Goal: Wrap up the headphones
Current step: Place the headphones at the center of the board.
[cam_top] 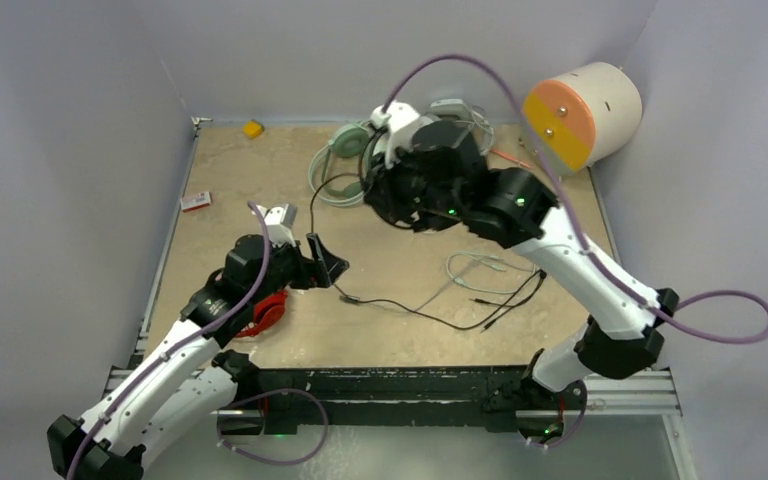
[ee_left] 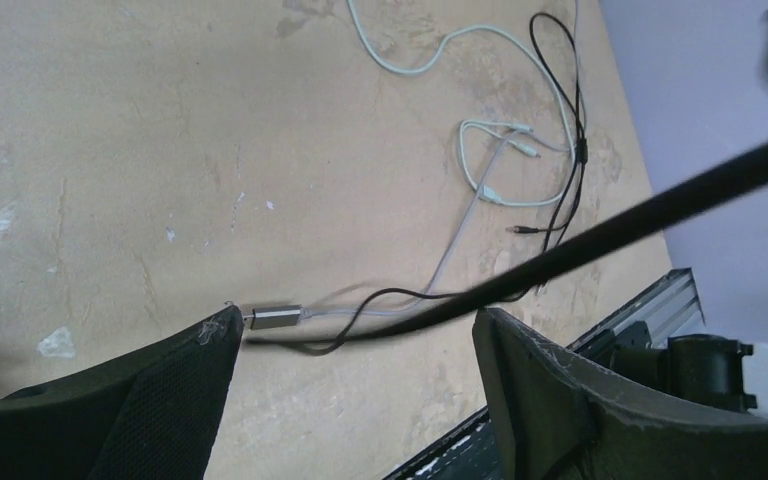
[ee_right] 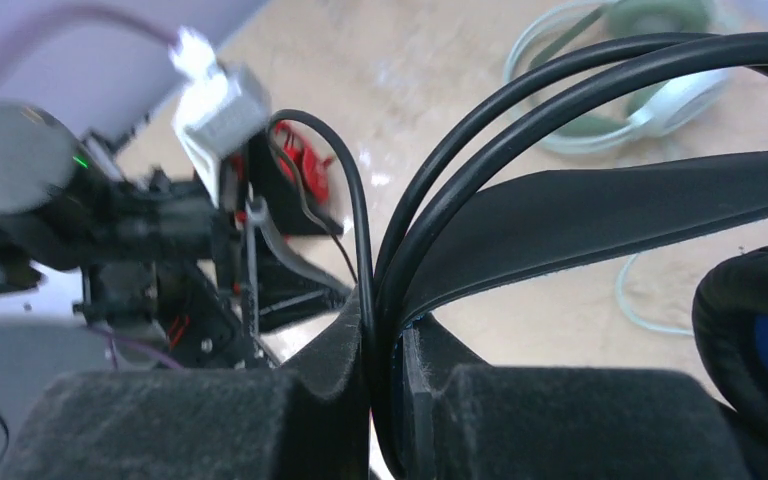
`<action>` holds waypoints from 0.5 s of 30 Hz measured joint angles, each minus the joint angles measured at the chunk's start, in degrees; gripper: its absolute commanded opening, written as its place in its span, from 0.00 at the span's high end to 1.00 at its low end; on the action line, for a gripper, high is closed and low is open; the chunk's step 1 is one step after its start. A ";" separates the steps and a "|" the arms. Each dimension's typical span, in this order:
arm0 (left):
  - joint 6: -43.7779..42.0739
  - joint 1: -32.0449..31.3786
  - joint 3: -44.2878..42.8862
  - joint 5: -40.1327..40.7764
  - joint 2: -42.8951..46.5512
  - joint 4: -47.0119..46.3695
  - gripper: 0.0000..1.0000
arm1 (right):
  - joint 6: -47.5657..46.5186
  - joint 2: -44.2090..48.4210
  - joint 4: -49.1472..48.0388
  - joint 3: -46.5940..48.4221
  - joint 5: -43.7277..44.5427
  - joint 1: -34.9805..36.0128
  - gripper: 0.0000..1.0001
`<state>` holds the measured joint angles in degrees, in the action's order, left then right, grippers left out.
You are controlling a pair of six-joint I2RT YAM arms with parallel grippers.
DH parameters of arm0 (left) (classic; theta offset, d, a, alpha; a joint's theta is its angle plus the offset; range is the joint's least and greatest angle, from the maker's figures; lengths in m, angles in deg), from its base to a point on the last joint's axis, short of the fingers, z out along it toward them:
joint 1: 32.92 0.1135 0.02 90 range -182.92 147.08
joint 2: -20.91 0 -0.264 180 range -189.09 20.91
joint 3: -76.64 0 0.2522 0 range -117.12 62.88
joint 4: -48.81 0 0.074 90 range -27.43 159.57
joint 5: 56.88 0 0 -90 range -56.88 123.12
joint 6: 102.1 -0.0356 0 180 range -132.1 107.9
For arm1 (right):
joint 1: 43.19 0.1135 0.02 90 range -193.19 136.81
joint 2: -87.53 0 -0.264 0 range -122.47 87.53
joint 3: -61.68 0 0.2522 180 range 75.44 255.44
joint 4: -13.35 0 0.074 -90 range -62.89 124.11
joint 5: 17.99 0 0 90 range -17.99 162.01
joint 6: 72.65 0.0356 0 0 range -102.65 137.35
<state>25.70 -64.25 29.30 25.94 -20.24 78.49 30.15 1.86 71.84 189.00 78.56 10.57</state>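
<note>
Right claw (ee_right: 385,400): clenched on black headset (ee_right: 610,200), held raised.
Left claw (ee_left: 355,370): released; cable (ee_left: 660,205) straddled by jaws, likely for guiding.

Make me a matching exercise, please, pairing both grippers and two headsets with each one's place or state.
1 left gripper
2 right gripper
3 mint-green headset
4 red-and-black headset

A at the table's far edge
B open over a black cable
C beside the left arm
D shut on the black-and-blue headset

Pairs: 1-B, 2-D, 3-A, 4-C
</note>
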 measured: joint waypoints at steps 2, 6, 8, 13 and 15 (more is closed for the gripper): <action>1.11 0.00 -2.34 1.70 1.05 3.43 0.21 | 0.00 -1.62 -0.57 -2.69 -1.11 1.79 1.00; 4.76 0.00 -7.34 6.73 4.13 11.32 0.28 | 0.59 -2.75 -2.45 -15.85 -1.49 2.25 1.00; 6.71 0.00 -9.60 9.09 5.68 15.15 0.30 | 0.98 -2.78 -3.74 -22.62 -0.83 2.05 1.00; 9.84 0.00 -11.30 11.43 8.70 20.63 0.31 | 1.42 -2.99 -5.86 -31.01 1.01 1.77 1.00; 10.32 0.00 -11.30 11.98 8.57 22.03 0.31 | 0.85 -3.61 -7.10 -31.67 1.55 1.73 1.00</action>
<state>36.02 -64.25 18.00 37.92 -11.67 100.53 31.00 -1.75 64.74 157.33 80.11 12.30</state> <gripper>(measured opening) 0.695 0.111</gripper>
